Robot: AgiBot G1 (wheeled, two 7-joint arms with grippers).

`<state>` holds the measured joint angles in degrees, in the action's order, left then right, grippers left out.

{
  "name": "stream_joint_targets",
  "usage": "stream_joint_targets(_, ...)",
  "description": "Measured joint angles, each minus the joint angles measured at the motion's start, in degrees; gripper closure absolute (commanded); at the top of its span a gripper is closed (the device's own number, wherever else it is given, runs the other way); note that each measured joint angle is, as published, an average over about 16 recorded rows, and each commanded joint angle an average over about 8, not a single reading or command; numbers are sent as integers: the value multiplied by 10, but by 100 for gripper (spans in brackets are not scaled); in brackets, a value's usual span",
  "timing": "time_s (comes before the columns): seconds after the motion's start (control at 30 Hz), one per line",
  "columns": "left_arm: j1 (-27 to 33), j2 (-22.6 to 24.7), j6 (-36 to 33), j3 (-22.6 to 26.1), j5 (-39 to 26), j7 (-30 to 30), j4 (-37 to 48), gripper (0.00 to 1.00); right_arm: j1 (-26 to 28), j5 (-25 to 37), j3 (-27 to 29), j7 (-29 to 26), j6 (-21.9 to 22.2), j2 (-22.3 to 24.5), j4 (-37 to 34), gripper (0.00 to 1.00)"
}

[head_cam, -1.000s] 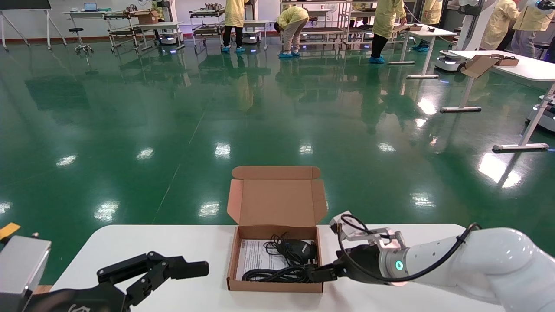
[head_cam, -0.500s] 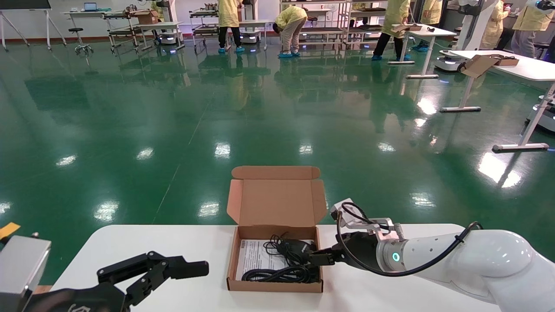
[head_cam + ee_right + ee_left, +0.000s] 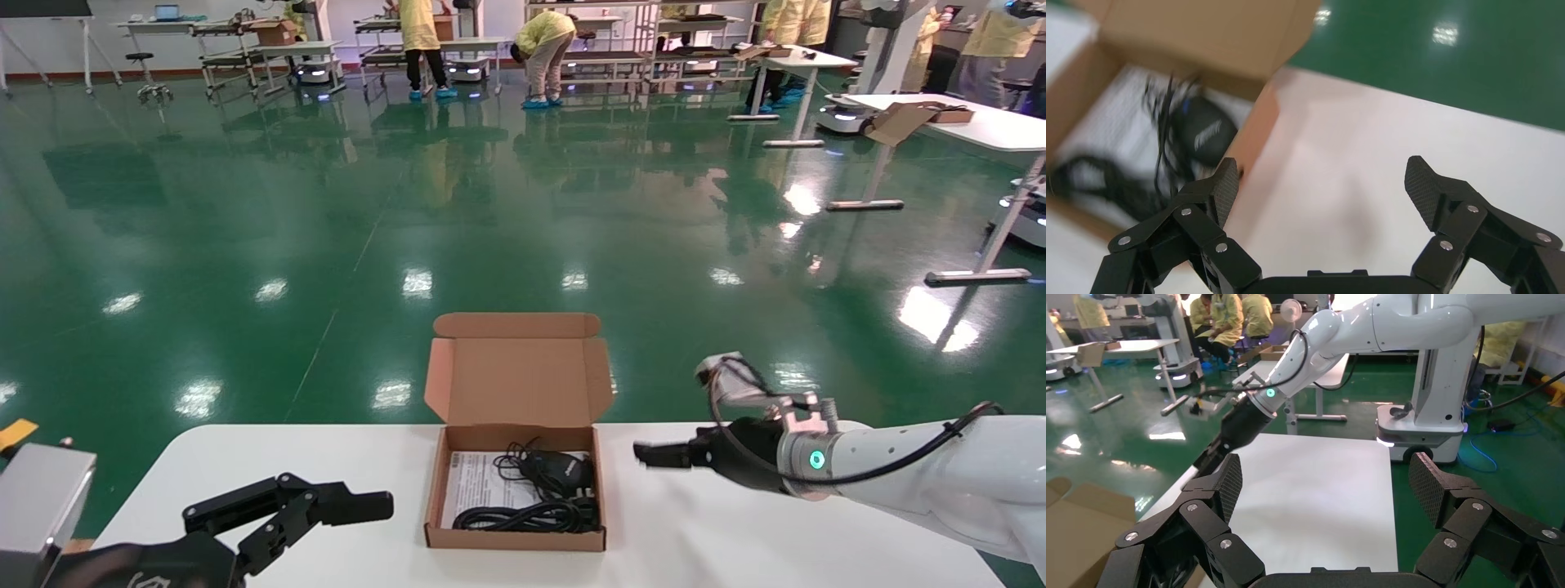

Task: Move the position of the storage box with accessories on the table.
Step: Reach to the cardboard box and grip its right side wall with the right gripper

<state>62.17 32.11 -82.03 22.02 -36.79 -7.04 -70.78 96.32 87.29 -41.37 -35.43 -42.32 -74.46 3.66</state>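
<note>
The storage box [image 3: 515, 539] is an open brown cardboard mailer in the middle of the white table [image 3: 735, 531], with its lid [image 3: 519, 380] standing up at the far side. In it lie a black mouse [image 3: 560, 469], bundled black cables [image 3: 523, 516] and a white leaflet [image 3: 478, 482]. My right gripper [image 3: 654, 455] is open and empty above the table, a little to the right of the box and apart from it. In the right wrist view the gripper [image 3: 1322, 184] hangs over bare table, with the box wall [image 3: 1257, 128] and mouse [image 3: 1202, 131] beside one finger. My left gripper [image 3: 359, 506] is open and idle at the front left.
The grey block [image 3: 41, 498] at the front left is part of my left arm. The table's far edge runs just behind the box, over green floor. Other white desks [image 3: 964, 122] and people in yellow stand far off. The left wrist view shows the right arm [image 3: 1242, 419] across bare tabletop [image 3: 1315, 496].
My right gripper has drawn back from the box's right wall, moving right and slightly up, and now stands apart from it. The box has stayed in place. The left arm has not moved.
</note>
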Motion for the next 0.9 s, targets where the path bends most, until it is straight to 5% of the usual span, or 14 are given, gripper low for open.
stream_joint_targets(0.33,0,0,0,0,0,0,0,0,-6,-5,3,-121,38,-30,-20,0)
stream_joint_targets(0.9,0,0,0,0,0,0,0,0,-76,47,-87,-296,86,-37,117,1)
